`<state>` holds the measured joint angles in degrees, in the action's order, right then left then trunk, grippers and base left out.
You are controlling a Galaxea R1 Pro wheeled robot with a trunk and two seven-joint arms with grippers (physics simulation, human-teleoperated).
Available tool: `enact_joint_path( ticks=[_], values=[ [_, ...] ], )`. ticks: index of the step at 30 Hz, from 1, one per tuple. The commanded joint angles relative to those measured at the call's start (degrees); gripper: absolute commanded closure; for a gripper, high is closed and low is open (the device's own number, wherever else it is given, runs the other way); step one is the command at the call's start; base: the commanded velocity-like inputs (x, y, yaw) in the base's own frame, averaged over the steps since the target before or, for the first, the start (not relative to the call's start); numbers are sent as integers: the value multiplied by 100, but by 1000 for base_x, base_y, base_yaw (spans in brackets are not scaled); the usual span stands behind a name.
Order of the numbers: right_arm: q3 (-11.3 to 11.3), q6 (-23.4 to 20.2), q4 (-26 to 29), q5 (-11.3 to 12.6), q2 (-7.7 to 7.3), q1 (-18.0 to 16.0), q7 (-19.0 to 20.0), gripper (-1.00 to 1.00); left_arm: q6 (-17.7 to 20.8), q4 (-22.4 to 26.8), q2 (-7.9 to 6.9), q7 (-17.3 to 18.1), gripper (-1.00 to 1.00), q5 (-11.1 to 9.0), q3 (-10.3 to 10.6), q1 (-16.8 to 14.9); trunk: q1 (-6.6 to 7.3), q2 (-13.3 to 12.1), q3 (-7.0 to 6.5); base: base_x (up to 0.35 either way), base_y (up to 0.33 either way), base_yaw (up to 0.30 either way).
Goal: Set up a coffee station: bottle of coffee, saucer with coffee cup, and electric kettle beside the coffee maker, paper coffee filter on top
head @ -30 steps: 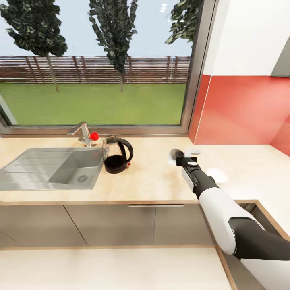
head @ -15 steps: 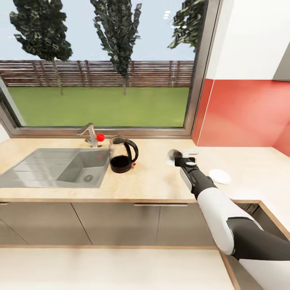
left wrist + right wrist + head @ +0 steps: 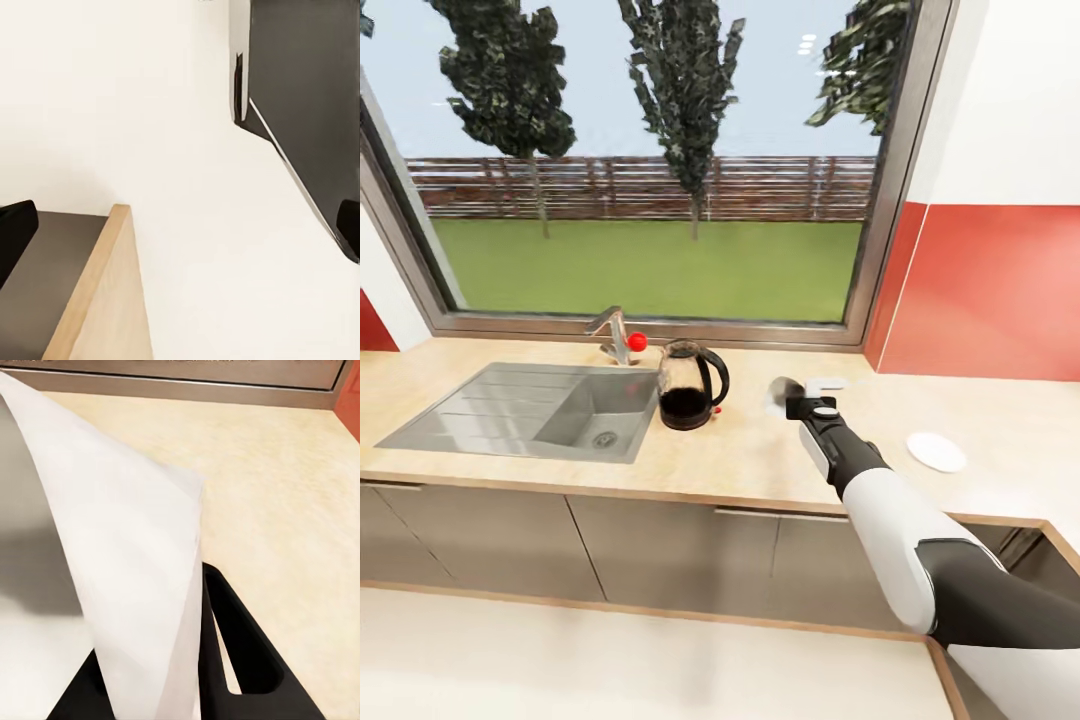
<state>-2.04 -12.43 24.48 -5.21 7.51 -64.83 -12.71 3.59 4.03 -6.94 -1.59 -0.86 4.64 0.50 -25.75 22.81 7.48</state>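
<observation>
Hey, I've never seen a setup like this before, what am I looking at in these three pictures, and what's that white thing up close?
These are simulator renders of a two-armed wheeled robot in a kitchen. The wide picture comes from a camera on its head, looking down over a wooden countertop under a big window. On it are a sink with a tap, a glass kettle, and a small white saucer farther right. The white and black arm reaching in is the robot's right arm.

The other two pictures come from cameras by each gripper. The right gripper is closed on a white paper coffee filter, the cone seen up close. The left wrist picture shows pale floor, a wooden edge and a dark panel.
</observation>
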Motion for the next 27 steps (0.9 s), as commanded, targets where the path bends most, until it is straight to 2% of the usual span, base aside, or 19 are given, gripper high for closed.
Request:
enact_joint_path(
  ticks=[1, 5, 9, 11, 27],
  values=[
    [-23, -34, 10, -29, 6, -3, 1, 100, 37, 37, 0, -17, -100, -8, 46, 5, -3, 11, 10, -7, 0, 36],
    [-24, -32, 4, -32, 5, -3, -3, 100, 37, 76, 0, -17, -100, -4, 40, 2, -3, 11, 9, -216, 0, 10],
    [-24, -24, -321, -26, 1, -3, 2, 100, 37, 93, -13, -17, -100, -10, -4, 2, -3, 11, 9, -323, 5, 1],
    [-24, -19, -405, -24, 4, -3, 3, 100, 37, 176, -39, -17, -100, -11, -109, 2, -3, 11, 9, -333, 59, 0],
    [-24, -23, -402, -16, 12, -3, -4, 100, -216, 204, -16, -17, -100, -11, -147, 2, -3, 11, 9, -336, 88, 0]
  ],
)
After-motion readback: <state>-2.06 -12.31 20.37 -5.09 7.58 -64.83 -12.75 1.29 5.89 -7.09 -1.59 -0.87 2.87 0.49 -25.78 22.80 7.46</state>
